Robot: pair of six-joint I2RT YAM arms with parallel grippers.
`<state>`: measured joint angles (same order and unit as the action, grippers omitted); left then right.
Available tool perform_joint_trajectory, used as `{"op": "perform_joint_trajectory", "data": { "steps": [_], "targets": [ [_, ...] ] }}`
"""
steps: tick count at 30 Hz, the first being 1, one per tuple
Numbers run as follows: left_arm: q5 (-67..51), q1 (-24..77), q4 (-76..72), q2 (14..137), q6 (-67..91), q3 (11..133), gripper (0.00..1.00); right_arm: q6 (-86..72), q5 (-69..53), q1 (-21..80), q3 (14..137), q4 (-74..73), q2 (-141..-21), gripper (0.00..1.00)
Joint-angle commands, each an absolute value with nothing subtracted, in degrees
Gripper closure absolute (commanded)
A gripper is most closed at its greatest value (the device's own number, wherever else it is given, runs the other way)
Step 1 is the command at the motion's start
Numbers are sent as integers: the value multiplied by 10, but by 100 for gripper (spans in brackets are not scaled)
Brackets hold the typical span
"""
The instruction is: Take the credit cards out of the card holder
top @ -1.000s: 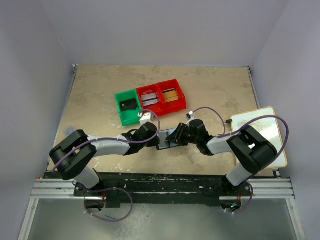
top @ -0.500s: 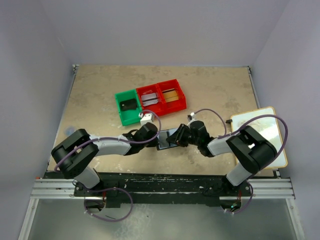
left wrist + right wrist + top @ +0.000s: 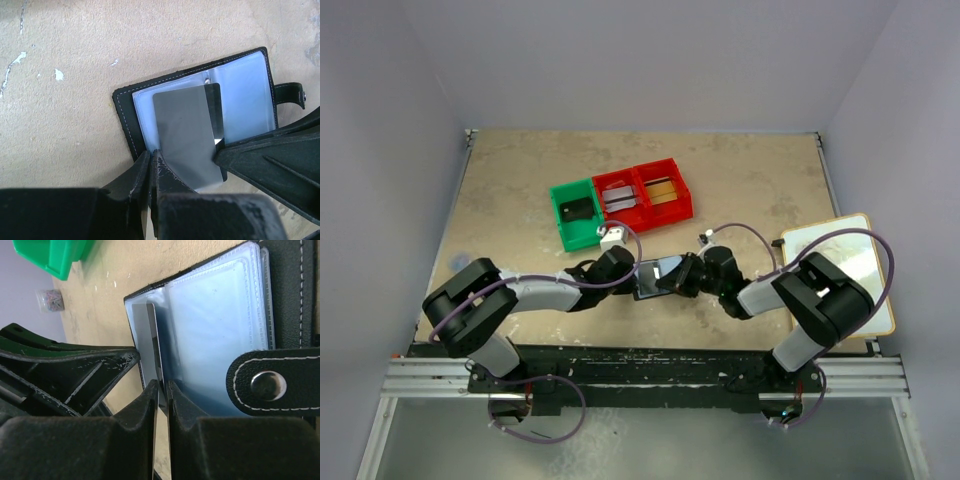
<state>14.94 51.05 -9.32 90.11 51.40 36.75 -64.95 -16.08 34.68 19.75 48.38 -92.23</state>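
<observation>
a robot test cell in a lab: plain lilac walls (image 3: 650,60) box in a scuffed beige worktop (image 3: 520,190), two arms bolted to a metal rail (image 3: 640,375) along the frame's bottom.

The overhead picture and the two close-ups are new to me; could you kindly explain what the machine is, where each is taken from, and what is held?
Two robot arms are bolted at the near edge of a table. The wide picture comes from a fixed camera above and behind them. Each close-up comes from a camera on one wrist, looking past that arm's own tool. On the table lie an open black card holder, a green bin, two red bins and a white board. The right tool pinches a grey card that is partly out of the holder; the left tool seems to clamp the holder's edge beside it.
</observation>
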Motion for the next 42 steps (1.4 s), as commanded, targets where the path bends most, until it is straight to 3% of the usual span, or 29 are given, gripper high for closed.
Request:
{"op": "perform_joint_trajectory", "data": {
  "steps": [1, 12, 20, 33, 34, 35, 37, 39, 42],
  "targets": [
    [134, 514, -96, 918, 511, 353, 100, -652, -172, 339, 197, 505, -903, 86],
    [131, 515, -100, 921, 512, 352, 100, -658, -192, 328, 211, 530, -932, 86],
    [132, 515, -99, 918, 514, 352, 100, -653, -208, 322, 217, 553, -949, 97],
    [125, 515, -133, 886, 525, 328, 100, -548, -155, 299, 234, 355, -864, 99],
    [121, 515, -133, 881, 521, 327, 98, -544, -158, 296, 232, 354, -865, 99],
    [119, 515, -134, 875, 519, 327, 89, -539, -164, 294, 230, 356, -866, 99],
    [114, 517, -150, 848, 516, 314, 57, -535, -171, 291, 230, 355, -870, 99],
    [113, 518, -186, 808, 517, 299, 48, -535, -175, 290, 229, 361, -875, 98],
    [106, 518, -183, 791, 502, 320, 44, -535, -177, 290, 230, 368, -879, 98]
  ]
}}
